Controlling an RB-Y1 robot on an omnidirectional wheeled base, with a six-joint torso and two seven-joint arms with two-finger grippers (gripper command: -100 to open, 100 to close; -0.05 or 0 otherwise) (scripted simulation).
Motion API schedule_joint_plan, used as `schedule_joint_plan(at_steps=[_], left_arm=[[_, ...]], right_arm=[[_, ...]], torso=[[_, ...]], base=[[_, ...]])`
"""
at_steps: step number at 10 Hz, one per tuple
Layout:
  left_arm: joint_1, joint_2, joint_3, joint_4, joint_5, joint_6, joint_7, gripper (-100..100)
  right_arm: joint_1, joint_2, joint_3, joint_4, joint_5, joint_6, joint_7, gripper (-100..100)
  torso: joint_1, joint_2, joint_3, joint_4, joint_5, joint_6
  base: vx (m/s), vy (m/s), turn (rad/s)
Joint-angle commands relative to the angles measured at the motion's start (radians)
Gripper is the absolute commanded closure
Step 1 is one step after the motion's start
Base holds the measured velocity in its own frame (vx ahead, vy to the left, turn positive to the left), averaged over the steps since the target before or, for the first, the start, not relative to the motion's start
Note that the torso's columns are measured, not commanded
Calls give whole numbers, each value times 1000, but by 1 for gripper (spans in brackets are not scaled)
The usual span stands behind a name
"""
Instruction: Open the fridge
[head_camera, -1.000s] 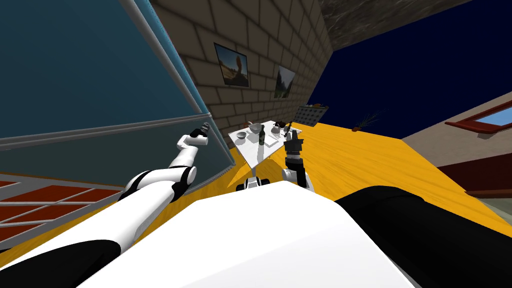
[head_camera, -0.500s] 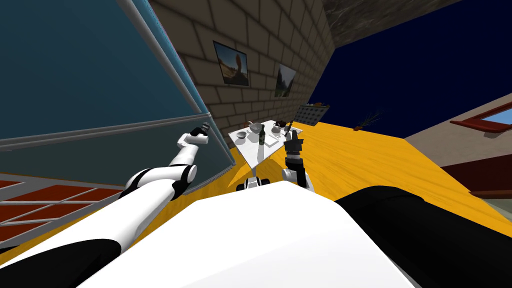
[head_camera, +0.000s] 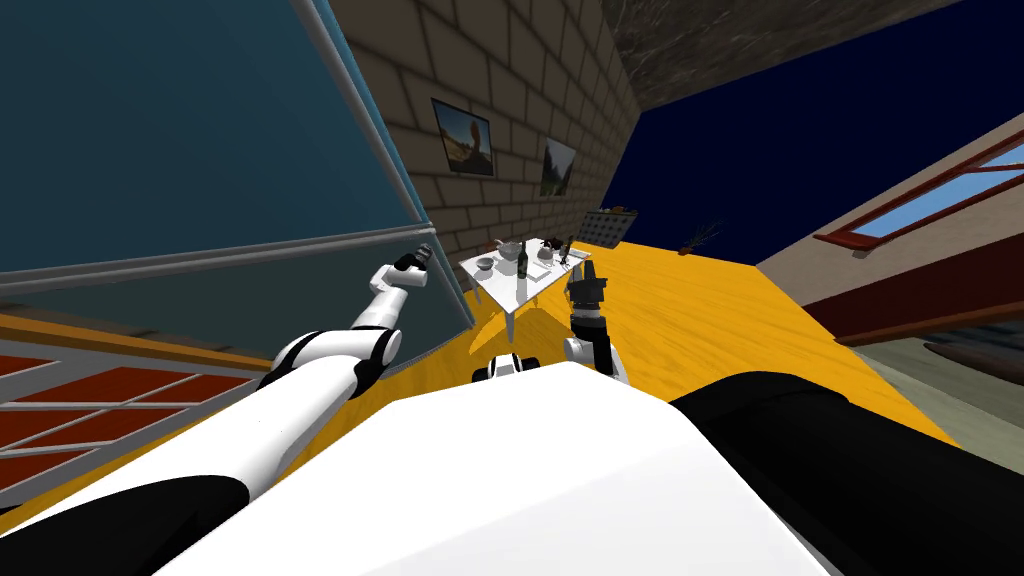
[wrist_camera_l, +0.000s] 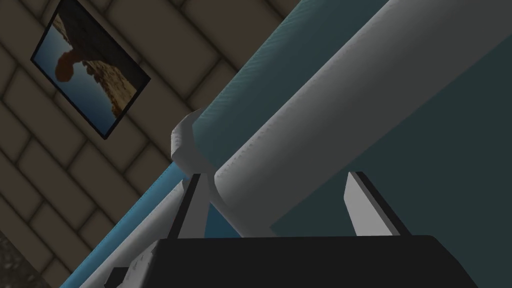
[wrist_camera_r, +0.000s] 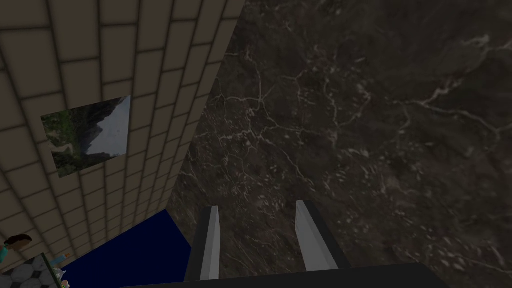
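The fridge door (head_camera: 150, 150) is a large teal panel on my left, with a grey bar handle (head_camera: 360, 130) along its edge. My left gripper (head_camera: 425, 252) reaches up to the corner of that door. In the left wrist view the thick grey handle (wrist_camera_l: 320, 125) passes between the fingers of the left gripper (wrist_camera_l: 275, 175), which stands open around it; one finger (wrist_camera_l: 362, 200) stands a little apart from the bar. My right gripper (head_camera: 573, 255) is raised in front of my chest, open with a narrower gap (wrist_camera_r: 257, 205) and nothing between its fingers.
A small white table (head_camera: 495, 288) with a dark bottle (head_camera: 521, 262) and bowls stands ahead on the orange floor (head_camera: 680, 310). A brick wall with a picture (head_camera: 464, 136) runs behind it. A red and grey rack (head_camera: 100, 390) lies low on my left.
My whole view has shifted; the table now looks smaller and farther. An orange strip now shows under the door's lower edge on the left. The left hand stays at the handle.
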Motion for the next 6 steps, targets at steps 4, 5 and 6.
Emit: schedule_joint_plan(at_steps=[4,5,6], left_arm=[[-23,-46,-80,-40,40,21,-3,100],[-23,-46,-80,-40,40,21,-3,100],[-29,-59,-99,-48,49,24,-5,100]], right_arm=[[0,0,0,0,0,0,0,0],[0,0,0,0,0,0,0,0],[0,0,0,0,0,0,0,0]], torso=[[3,-2,-1,0,0,2],[1,2,0,0,0,4],[-4,-1,-1,0,-2,4]], base=[[-300,168,-95],[-259,128,-53],[-262,147,-52]])
